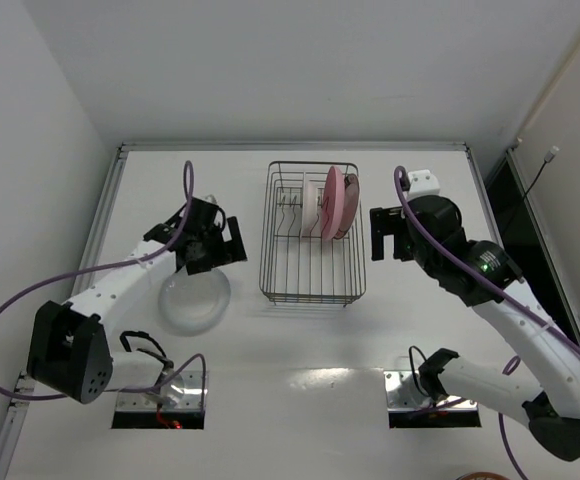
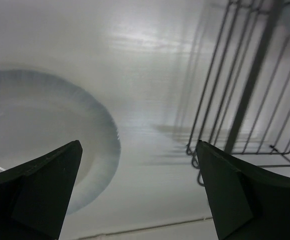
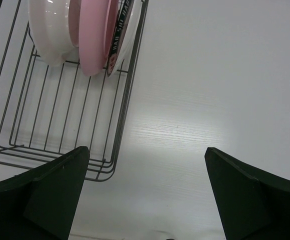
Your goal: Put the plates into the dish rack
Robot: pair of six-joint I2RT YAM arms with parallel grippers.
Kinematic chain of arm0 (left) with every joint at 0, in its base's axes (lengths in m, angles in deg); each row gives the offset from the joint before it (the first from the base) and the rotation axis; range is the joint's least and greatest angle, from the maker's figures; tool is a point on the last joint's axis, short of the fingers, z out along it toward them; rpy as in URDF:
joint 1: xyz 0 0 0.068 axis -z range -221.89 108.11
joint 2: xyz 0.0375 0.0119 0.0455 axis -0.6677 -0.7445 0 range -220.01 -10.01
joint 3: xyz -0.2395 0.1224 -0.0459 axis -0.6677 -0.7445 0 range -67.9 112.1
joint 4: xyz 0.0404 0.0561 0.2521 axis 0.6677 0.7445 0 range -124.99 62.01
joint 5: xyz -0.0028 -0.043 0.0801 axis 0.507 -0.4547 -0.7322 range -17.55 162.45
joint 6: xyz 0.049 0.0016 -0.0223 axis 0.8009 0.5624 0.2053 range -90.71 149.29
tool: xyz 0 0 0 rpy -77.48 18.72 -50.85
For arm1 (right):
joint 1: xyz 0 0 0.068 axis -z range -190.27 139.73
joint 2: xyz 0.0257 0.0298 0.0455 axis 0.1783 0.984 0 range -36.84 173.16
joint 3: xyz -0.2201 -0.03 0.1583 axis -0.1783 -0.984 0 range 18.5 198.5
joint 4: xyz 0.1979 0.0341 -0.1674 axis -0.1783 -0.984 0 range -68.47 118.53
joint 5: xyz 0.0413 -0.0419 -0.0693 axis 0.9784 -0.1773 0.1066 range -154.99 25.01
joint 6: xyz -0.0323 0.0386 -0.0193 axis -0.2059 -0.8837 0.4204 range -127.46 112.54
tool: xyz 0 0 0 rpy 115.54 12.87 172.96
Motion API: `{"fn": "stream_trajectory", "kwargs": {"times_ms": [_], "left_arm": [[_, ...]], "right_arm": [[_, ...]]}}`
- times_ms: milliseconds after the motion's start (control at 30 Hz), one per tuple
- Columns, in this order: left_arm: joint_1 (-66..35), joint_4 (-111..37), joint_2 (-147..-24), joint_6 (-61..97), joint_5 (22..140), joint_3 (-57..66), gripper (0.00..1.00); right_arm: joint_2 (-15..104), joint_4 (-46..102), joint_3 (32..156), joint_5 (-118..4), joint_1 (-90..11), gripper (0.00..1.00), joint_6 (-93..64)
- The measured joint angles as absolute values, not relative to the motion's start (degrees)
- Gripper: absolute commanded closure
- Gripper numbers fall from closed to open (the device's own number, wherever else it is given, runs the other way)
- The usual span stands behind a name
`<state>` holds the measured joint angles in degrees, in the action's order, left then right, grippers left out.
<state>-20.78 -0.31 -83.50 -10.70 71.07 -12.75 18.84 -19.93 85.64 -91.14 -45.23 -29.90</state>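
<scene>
**Three plates in, one to go**

We count three of the four plates standing on edge at the far end of the rectangular dark wire dish rack (image 1: 312, 270). A plain whitish plate (image 1: 311, 210) is on the left, a round pink plate (image 1: 332, 203) in the middle, and a white plate with a dark patterned rim (image 1: 349, 206) on the right. They are packed close together and seem to lean a little. The near half of the rack is bare wire, so we judge there is room for the last one.

That last one, a shallow translucent whitish plate (image 1: 195, 298), lies flat on the white table (image 1: 300, 360), near the rack's left side but apart from it. In the left wrist view it looks glassy, with a finely ribbed rim, and the tabletop shows through it. We expect a thin, slick edge lying flush with the table, awkward to get a finger under.

The left gripper (image 1: 217, 252) hovers over the far edge of the plate on the table, jaws spread wide with nothing between them. The right gripper (image 1: 388, 235) hangs just to the right of the rack, beside the racked plates, jaws likewise wide apart and empty.

We judge the task about three quarters done. What is left is to pick up the plate on the table and stand it among the prongs.
</scene>
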Motion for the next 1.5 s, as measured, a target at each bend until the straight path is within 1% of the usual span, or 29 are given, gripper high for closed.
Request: {"fn": "stream_trajectory", "kwargs": {"times_ms": [100, 200, 367, 567, 600, 700, 733, 800, 833, 900, 933, 967, 1067, 1233, 1500], "left_arm": [[-20.26, 1.72, -84.73, -11.61, 70.87, -15.46, 0.05], [-20.22, 3.34, -85.97, -12.01, 69.4, -15.7, 0.06], [-20.06, 3.69, -89.25, -12.75, 68.14, -15.7, 0.06], [-18.99, 2.99, -95.44, -13.97, 67.98, -17.47, 0.06], [-18.75, 2.97, -95.77, -14.26, 68.07, -18.23, 0.08], [-17.94, 2.86, -96.55, -14.85, 68.29, -19.81, 0.21], [-17.83, 2.62, -96.93, -14.98, 68.6, -20.07, 0.29], [-17.81, 1.44, -97.58, -14.94, 69.3, -20.68, 0.4], [-17.81, 1.42, -97.69, -14.91, 69.47, -20.75, 0.51], [-17.81, 1.07, -97.65, -14.19, 69.65, -20.88, 0.59], [-17.81, 0.54, -97.62, -13.67, 69.65, -20.83, 0.64], [-17.75, 0.04, -97.49, -13.1, 69.58, -20.81, 0.78], [-17.35, 1.46, -95.83, -11.2, 68.12, -20.2, 1.0], [-16.94, 4.45, -92.16, -11.75, 69.99, -18.89, 1.0], [-16.35, 8.04, -86.74, -11.79, 72.29, -8.61, 1.0]], "right_arm": [[18.57, -19.91, 85.55, -91.12, -45.23, 0.0, -29.83], [17.33, -19.48, 84.63, -91.14, -45.23, 0.0, -29.83], [14.38, -19.19, 82.64, -91.16, -45.23, 0.0, -29.88], [14.01, -19.06, 82.64, -91.6, -45.23, 0.0, -29.62], [14.01, -19.1, 82.66, -91.69, -45.23, 0.0, -29.53], [13.83, -19.17, 82.68, -91.84, -45.23, 0.0, -29.46], [13.66, -19.17, 82.68, -91.91, -45.23, 0.0, -29.46], [13.07, -19.21, 82.71, -92.04, -45.23, 0.0, -29.46], [12.69, -19.28, 82.71, -92.04, -45.23, 0.0, -29.46], [12.26, -19.54, 82.73, -92.23, -45.23, 0.0, -29.46], [12.06, -19.72, 82.79, -92.39, -45.23, 0.0, -29.46], [11.93, -19.76, 82.82, -92.5, -45.23, 0.0, -29.46], [11.54, -20.17, 82.84, -92.98, -45.23, 0.0, -29.46], [11.12, -20.5, 82.86, -93.39, -45.23, 0.0, -29.48], [11.14, -20.87, 82.88, -93.61, -45.23, 0.0, -29.48]]}}
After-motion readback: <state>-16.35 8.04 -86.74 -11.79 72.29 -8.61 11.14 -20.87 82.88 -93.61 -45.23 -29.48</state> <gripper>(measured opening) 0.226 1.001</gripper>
